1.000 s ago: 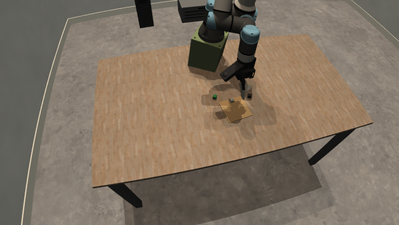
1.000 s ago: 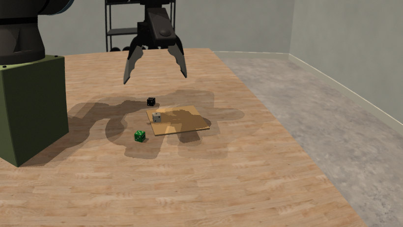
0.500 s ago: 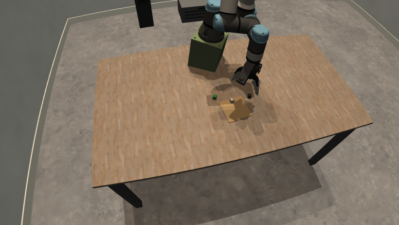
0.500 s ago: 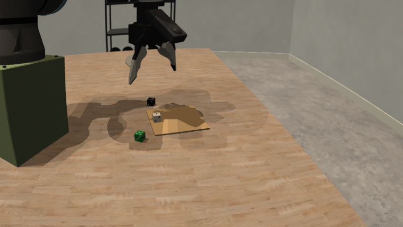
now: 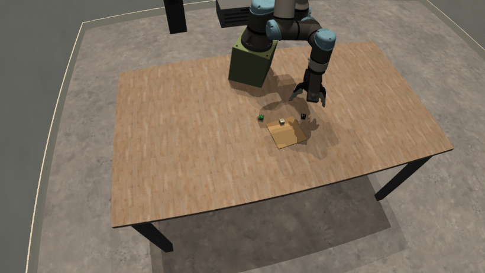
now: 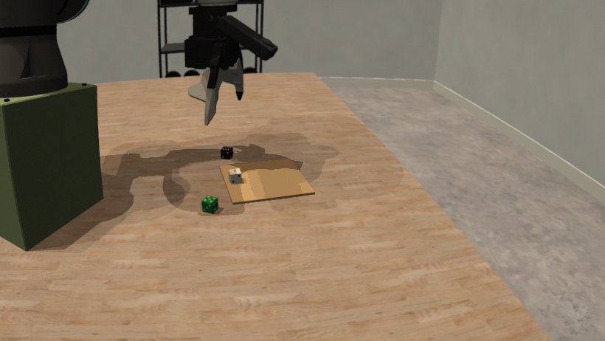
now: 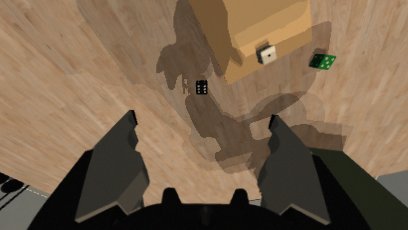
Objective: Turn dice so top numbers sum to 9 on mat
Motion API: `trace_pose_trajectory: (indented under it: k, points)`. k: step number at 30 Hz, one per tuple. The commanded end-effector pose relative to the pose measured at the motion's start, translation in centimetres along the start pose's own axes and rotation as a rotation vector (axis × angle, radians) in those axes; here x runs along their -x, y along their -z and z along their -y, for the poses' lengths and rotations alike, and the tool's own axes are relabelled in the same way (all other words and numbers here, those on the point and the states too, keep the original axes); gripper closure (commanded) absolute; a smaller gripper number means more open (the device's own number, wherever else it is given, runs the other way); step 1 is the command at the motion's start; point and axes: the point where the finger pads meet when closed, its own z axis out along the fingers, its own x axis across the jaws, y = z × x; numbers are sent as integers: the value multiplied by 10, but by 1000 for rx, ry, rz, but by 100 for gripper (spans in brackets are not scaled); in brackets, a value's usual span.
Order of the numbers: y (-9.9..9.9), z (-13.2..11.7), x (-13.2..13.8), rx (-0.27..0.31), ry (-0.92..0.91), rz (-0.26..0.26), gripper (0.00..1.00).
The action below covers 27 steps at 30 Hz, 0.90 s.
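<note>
So the gripper (image 5: 307,102) (image 6: 223,111) (image 7: 203,113) is up above the table (image 5: 190,142) (image 6: 296,262) (image 7: 65,65), fingers spread wide, nothing between them. White die (image 5: 281,121) (image 6: 235,176) (image 7: 267,54) sits flat on the mat (image 5: 288,137) (image 6: 279,181) (image 7: 285,25), near one edge, one pip up. Green die (image 5: 261,117) (image 6: 209,204) (image 7: 323,61) and black die (image 5: 303,116) (image 6: 226,153) (image 7: 201,87) are both off it, flat on the wood, on opposite sides of the white one. Green shows five on top, black looks like six.

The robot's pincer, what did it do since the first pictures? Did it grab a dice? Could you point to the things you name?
The pincer (image 5: 306,103) (image 6: 223,112) (image 7: 203,113) twisted around and moved a bit to the right in the top view. It didn't grab or let go of anything; it's wide open. The black die (image 5: 303,116) (image 6: 226,153) (image 7: 201,87), white die (image 5: 281,121) (image 6: 235,176) (image 7: 268,55), green die (image 5: 261,117) (image 6: 209,204) (image 7: 325,61) and mat (image 5: 287,139) (image 6: 279,181) (image 7: 280,30) all stayed put.
</note>
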Motion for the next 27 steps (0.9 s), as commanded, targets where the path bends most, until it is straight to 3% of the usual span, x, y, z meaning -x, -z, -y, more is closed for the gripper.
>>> trace_pose_trajectory:
  k: [1,3,4,27]
  points:
    - [0,-2,4,-1,43,2,0]
    - [0,-2,4,-1,45,2,0]
    - [0,-2,4,-1,45,2,79]
    - [0,-2,4,-1,45,2,79]
